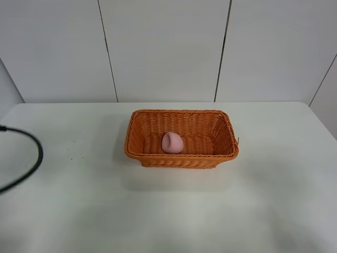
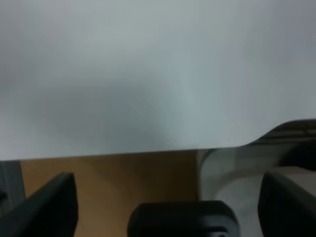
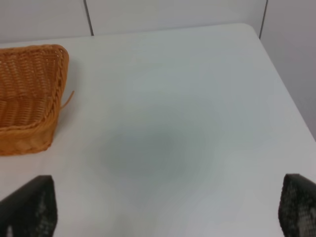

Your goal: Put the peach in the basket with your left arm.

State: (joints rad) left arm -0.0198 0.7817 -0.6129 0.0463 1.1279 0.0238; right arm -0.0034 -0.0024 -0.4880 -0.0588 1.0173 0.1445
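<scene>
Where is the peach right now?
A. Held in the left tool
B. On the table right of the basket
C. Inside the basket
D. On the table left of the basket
C. In the exterior high view the peach rests on the floor of the basket, inside its rim, and no tool is near it.

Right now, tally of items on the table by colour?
Orange: 1, the basket
Pink: 1, the peach, lying inside the basket
Black: 1, a cable looping in at the table's left edge
Total: 3
</scene>
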